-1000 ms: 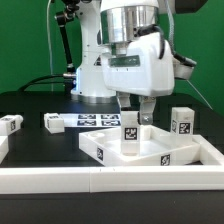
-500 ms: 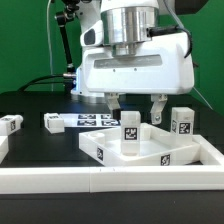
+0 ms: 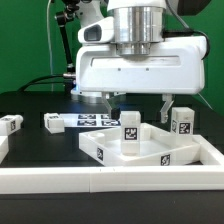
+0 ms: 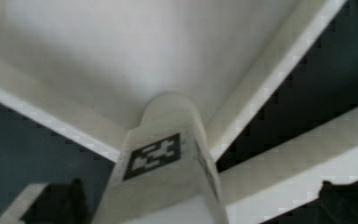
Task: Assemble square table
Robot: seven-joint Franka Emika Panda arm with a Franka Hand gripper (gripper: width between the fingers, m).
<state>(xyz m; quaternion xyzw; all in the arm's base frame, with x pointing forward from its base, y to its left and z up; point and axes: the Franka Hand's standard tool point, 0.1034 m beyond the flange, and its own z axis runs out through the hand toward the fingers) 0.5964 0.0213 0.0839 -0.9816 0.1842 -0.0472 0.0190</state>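
Observation:
The square tabletop (image 3: 150, 148) lies on the black table with its recessed face up, and it fills most of the wrist view (image 4: 123, 50). One white tagged leg (image 3: 130, 136) stands upright in its near-left corner; the wrist view sees it from above (image 4: 167, 160). My gripper (image 3: 138, 104) is open wide just above the leg, one finger on each side and neither touching. In the wrist view my gripper (image 4: 194, 205) shows dark fingertips (image 4: 51, 200) either side of the leg.
A second leg (image 3: 181, 121) stands in the tabletop's right corner in the exterior view. Another leg (image 3: 53, 123) lies at the left and one more (image 3: 10, 124) at the far left. The marker board (image 3: 95, 119) lies behind. A long white border wall (image 3: 100, 181) runs along the front.
The fingers have stayed wide apart and the hand has turned. The leg stays standing in the tabletop.

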